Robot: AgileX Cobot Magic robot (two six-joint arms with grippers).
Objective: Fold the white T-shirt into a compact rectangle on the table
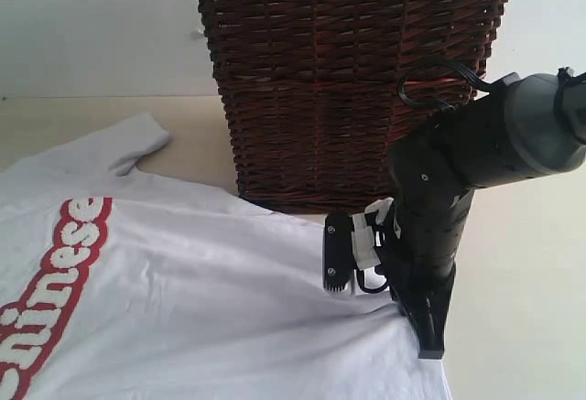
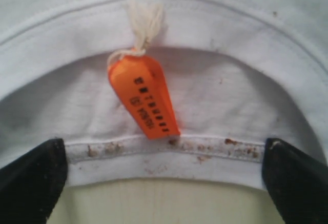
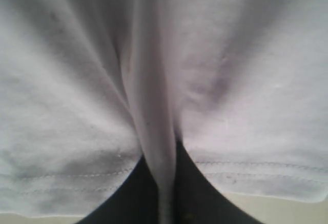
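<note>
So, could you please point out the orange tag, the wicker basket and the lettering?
orange tag [image 2: 145,97], left wrist view, its printed face.
wicker basket [image 1: 320,89], exterior view, woven front wall.
lettering [image 1: 52,275], exterior view, its middle.

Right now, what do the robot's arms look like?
The right arm is thick, round and black, with a grey barrel-shaped joint, a black cable looping behind it and a white part by its ridged finger. On the left, only two black fingers show.
</note>
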